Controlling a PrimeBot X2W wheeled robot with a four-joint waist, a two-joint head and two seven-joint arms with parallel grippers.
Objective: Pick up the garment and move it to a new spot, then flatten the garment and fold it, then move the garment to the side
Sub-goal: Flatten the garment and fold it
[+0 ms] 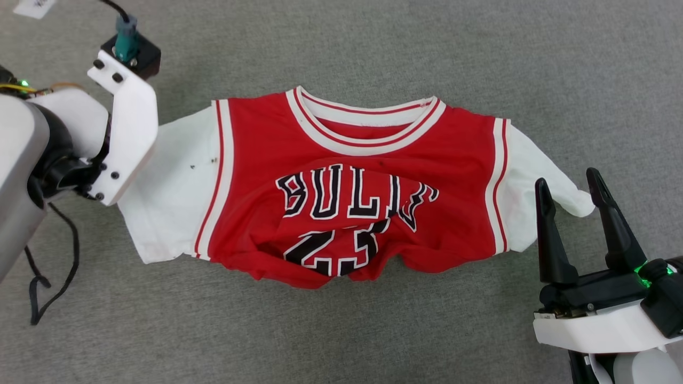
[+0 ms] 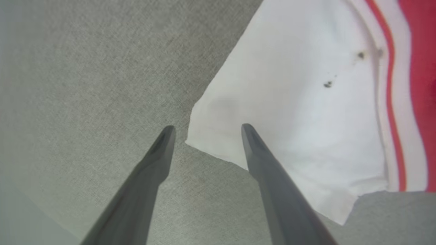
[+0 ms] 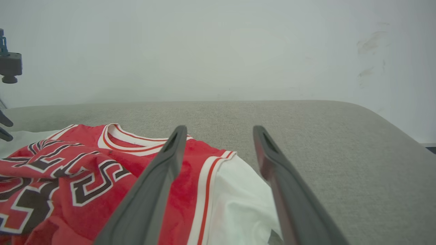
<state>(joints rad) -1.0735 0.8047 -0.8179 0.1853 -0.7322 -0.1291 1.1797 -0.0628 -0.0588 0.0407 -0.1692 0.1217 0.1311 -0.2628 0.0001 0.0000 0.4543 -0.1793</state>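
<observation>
So the garment [image 1: 347, 186] is lying front-up in the middle of the head view, collar toward the top of the frame, white sleeves thrown out left and right. The top edge and both striped armhole seams look fairly straight. The bottom hem is a mess though: it's bunched up toward the centre and the number is rumpled into folds.

The left gripper [image 2: 207, 127] has its fingers spread wide with nothing in them. In the left wrist view the upper corner of the left sleeve [image 2: 306, 102] pokes in between the two tips, one finger over white cloth and the other over bare grey. That sleeve has a few small dark specks near the seam.

The right gripper [image 1: 566, 178] sits at the lower right of the head view, also wide open and empty. The tip of the right sleeve shows between its fingers. It's not touching the cloth but well above it.

Plenty of room: the grey worktop [image 1: 373, 341] is bare above the collar, below the hem and off to the right. In the right wrist view its far edge [image 3: 306, 102] curves off against a pale wall, well beyond the garment [image 3: 85, 170]. A black cable [image 1: 48, 277] loops at the lower left of the head view, clear of the left sleeve
</observation>
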